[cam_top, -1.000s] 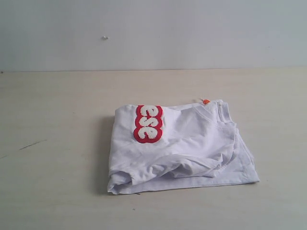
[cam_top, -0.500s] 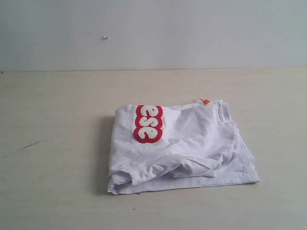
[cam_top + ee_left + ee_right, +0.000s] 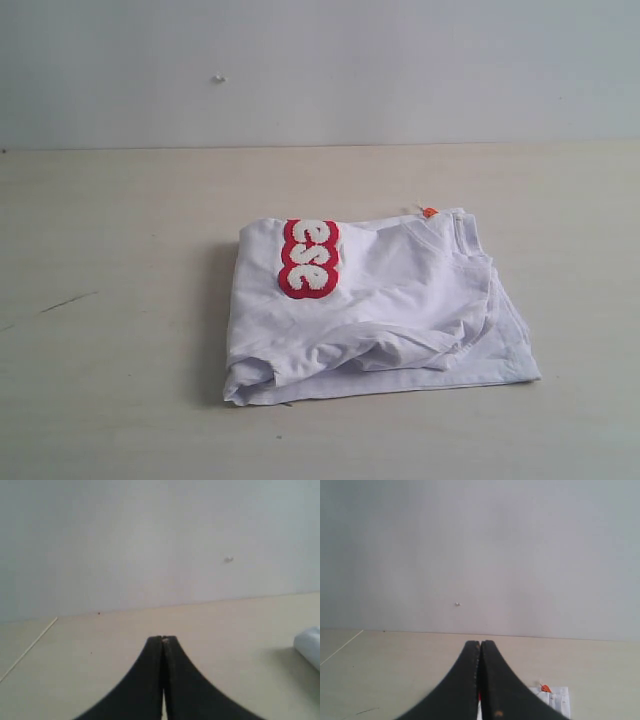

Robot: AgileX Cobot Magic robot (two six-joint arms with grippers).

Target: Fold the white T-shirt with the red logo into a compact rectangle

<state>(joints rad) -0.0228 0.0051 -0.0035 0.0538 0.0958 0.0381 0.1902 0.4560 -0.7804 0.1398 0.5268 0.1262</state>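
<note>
Now: white T-shirt (image 3: 380,310) lies folded in a rough rectangle mid-bench (image 3: 120,300), well off the far edge. On its top layer, twd the far-left corner, the red logo (image 3: 308,258) faces up; only letters "ese" show. Orange neck tag (image 3: 429,212) + collar at far-right corner. Near side of the fold rumpled, layers uneven. L gripper (image 3: 163,639) clenched, empty, apart from the shirt. R gripper (image 3: 480,643) likewise clenched, holding nothing.

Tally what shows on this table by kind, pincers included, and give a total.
White T-shirt: 1
Red logo patch: 1
Orange neck tag: 1
Pincers: 2, left pincer and right pincer, both shut, holding nothing
Total: 5
</note>
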